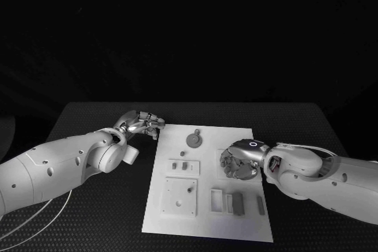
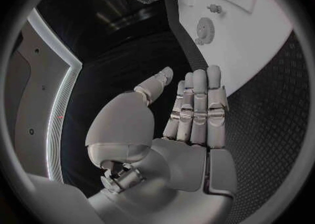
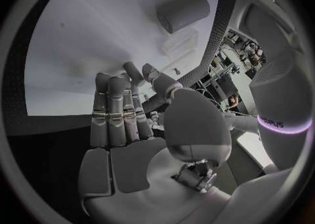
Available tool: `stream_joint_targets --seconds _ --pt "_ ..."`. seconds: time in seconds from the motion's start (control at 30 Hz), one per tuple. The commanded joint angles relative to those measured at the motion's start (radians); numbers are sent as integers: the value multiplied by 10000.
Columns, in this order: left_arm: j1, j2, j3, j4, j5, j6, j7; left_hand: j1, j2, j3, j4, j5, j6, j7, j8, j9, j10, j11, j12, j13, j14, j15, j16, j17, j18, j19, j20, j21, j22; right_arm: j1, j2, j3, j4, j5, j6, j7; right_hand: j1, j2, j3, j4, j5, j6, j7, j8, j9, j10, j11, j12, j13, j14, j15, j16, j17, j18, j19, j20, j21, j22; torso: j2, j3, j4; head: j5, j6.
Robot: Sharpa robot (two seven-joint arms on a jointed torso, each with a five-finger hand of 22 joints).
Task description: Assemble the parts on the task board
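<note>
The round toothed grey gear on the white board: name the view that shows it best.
The left wrist view: the round toothed grey gear shows its teeth there. In the head view, the gear is small, teeth unclear. The right wrist view has no clear sight of it.

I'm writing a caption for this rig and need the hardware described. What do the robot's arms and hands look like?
Both arms are smooth white shells with small dark dots. The left arm has thin pale cables looping beneath it; the right arm carries a cable arching over its forearm. Each ends in a silver, segmented hand: left hand, right hand, whose wrist shows a small glowing ring.
</note>
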Motion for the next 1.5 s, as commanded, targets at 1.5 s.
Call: stream_joint_targets --seconds 1.5 --pt "5 -17 7 -21 31 83 128 27 30 -56 -6 -5 -7 22 28 -15 -64 12 10 -22 96 -1 -44 19 456 41 -1 -58 17 -5 -51 506 740 -819 -1076 -93 350 579 1860 -37 27 1311 -355 514 475 1138 -492 453 1031 370 -501 446 -157 143 525 -213 389 219 -3 6 -14 123 -57"
